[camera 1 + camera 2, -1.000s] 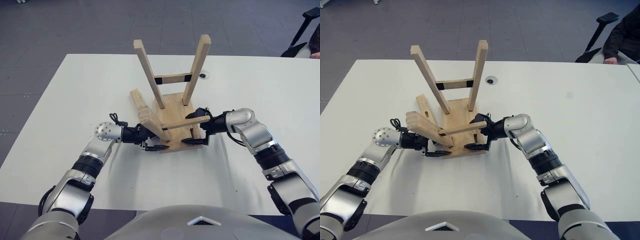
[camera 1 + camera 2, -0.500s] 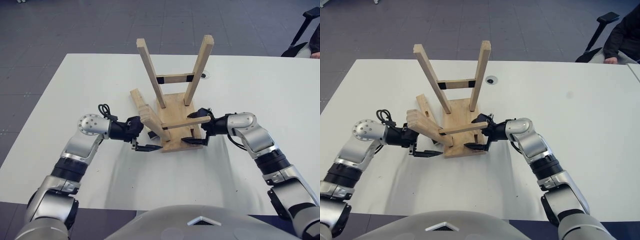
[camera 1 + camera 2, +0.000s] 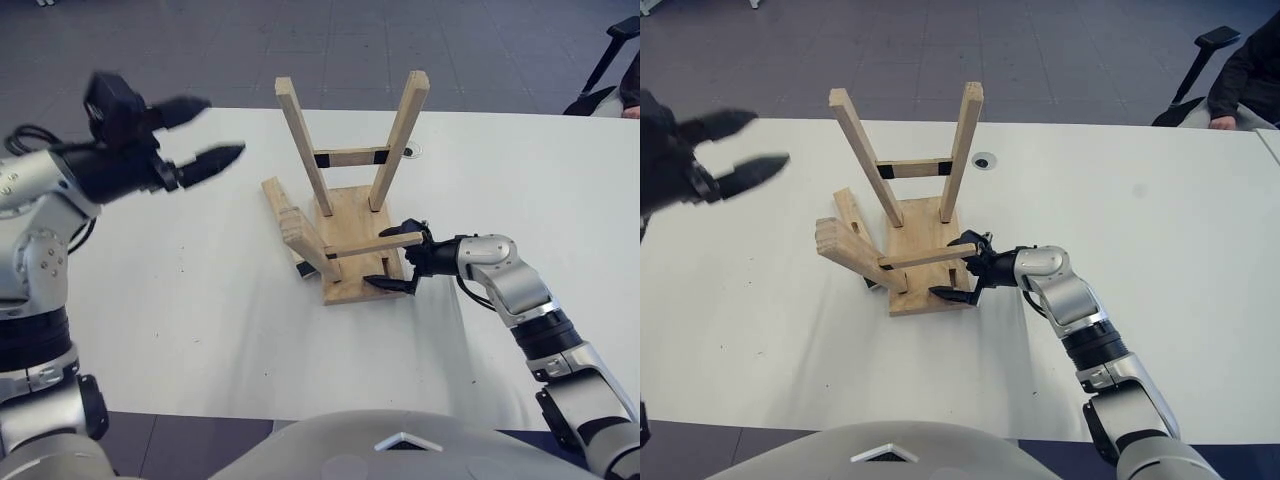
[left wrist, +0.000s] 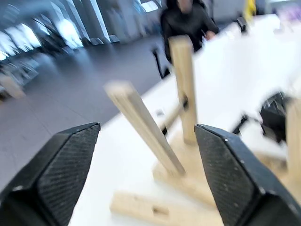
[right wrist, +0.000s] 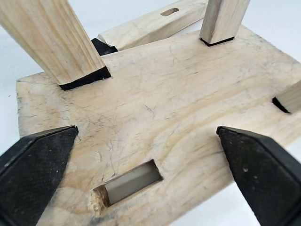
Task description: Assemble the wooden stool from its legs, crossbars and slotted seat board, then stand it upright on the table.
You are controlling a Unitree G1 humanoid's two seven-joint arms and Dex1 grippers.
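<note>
Right wrist view | right fingers (image 5: 37,165) wide at seat board (image 5: 178,108) | three legs (image 5: 51,37) slotted | left fingers (image 4: 61,169) wide, aloft

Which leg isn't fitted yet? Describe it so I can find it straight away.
On the white table, find the seat board lying with legs pointing up. The loose leg lies flat on the table along the board's left edge; unlike the others, it stands in no slot.
</note>
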